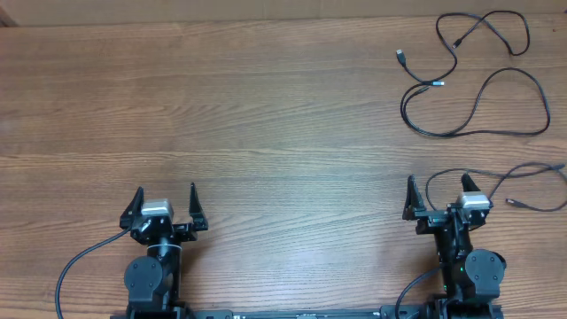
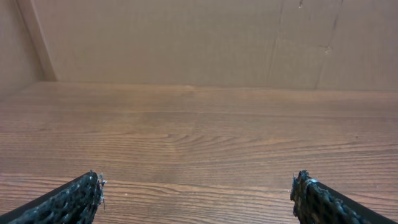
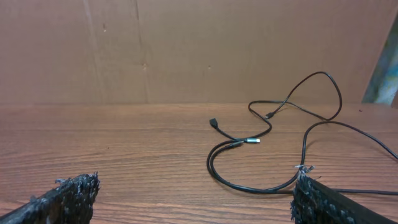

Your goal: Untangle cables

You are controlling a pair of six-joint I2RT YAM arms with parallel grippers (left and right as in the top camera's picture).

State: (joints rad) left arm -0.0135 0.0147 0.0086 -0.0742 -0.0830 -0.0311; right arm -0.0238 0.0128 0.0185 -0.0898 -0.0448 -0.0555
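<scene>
Cables (image 1: 487,134) loose on table (image 1: 266,115), R side

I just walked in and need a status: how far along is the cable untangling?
Mostly done, it seems: the cables lie as loose open strands at the far right, not in a tight bundle, and one strand sits apart near the right tool. In hand: nothing; the right tool and left tool are open and empty. Left: the far strands appear to cross and probably need pulling apart.

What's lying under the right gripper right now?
A loop of thin black cable lies on the table beneath the open right gripper; how far it continues underneath is hidden by the gripper itself.
</scene>
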